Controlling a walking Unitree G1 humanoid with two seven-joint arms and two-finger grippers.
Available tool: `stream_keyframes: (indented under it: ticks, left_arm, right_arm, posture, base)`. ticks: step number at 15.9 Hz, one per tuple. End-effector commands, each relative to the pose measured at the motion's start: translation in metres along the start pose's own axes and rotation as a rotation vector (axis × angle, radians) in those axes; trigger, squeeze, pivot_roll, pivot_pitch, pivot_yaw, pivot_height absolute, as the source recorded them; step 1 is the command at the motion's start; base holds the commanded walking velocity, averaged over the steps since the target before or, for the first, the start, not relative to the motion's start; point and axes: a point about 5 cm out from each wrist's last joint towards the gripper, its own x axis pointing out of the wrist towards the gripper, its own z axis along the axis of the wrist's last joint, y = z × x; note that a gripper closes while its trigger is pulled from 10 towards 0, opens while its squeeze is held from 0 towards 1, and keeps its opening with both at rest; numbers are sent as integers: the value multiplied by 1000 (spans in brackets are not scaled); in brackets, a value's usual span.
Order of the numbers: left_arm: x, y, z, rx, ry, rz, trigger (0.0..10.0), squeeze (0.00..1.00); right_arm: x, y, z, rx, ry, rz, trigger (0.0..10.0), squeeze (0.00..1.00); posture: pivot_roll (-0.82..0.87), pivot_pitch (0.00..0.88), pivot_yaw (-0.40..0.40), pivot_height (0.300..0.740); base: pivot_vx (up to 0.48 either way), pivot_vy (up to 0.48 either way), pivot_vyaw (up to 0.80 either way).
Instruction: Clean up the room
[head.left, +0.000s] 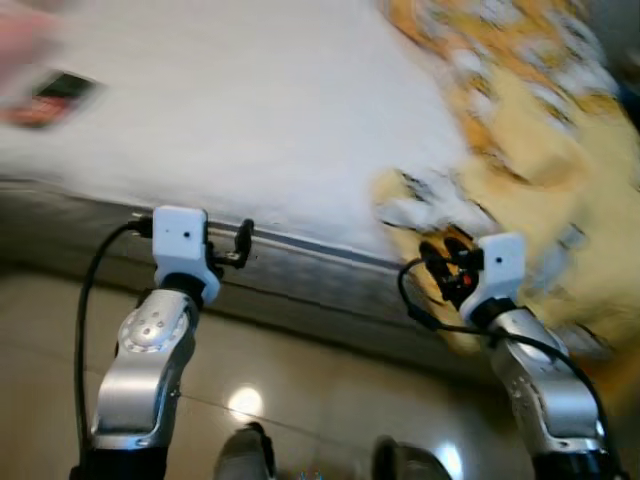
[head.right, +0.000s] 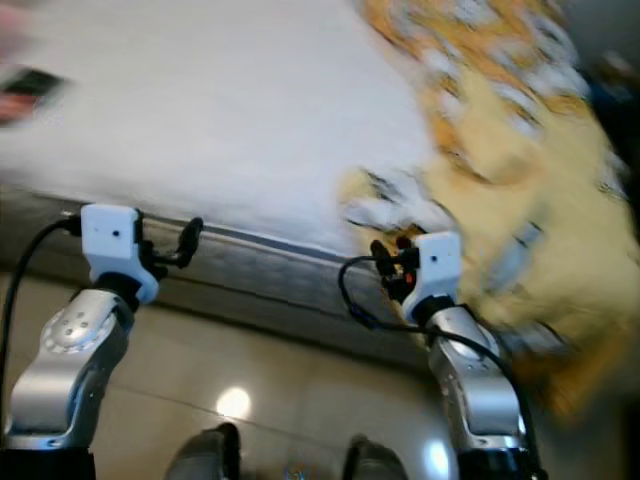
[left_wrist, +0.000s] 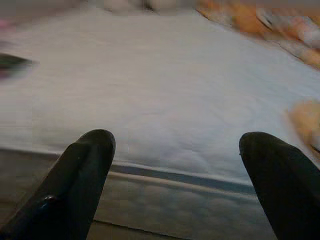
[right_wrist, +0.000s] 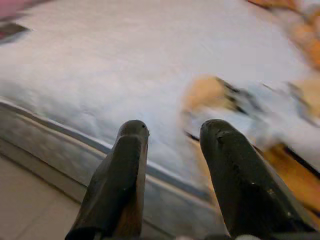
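Observation:
A bed with a bare white mattress (head.left: 250, 110) stretches across in front of me; the picture is blurred. A yellow and orange patterned blanket (head.left: 540, 130) lies rumpled on its right side and hangs over the edge. A small dark flat object (head.left: 55, 97) lies at the far left of the mattress, beside something pink (head.left: 20, 40). My left gripper (head.left: 240, 245) is at the mattress's front edge, open, with nothing between its fingers (left_wrist: 95, 150). My right gripper (head.left: 445, 255) sits by the blanket's hanging corner (right_wrist: 220, 97), open by a narrow gap and holding nothing.
The grey bed base (head.left: 300, 285) runs below the mattress edge. Glossy beige floor tiles (head.left: 300, 380) lie between me and the bed, with my feet (head.left: 245, 450) at the bottom.

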Motion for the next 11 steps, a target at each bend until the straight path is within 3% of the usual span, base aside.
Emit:
stream_keyframes:
  ticks: [1,5,11]
  left_arm:
    - [-3,0,-12,-25,36,-5,10000,0]
    - [-3,-8,-27,-46,73,-23,10000,0]
    - [-3,-8,-35,-42,80,-42,10000,0]
  right_arm:
    - [4,-3,0,22,0,-52,10000,0]
    - [5,-9,0,2,4,-75,10000,0]
    - [-5,-11,-12,-19,60,-74,10000,0]
  posture:
    - [-38,19,14,740]
    - [-57,0,3,740]
    - [-59,0,-10,740]
  base:
    - [461,0,0]
    - [462,0,0]
    - [462,0,-800]
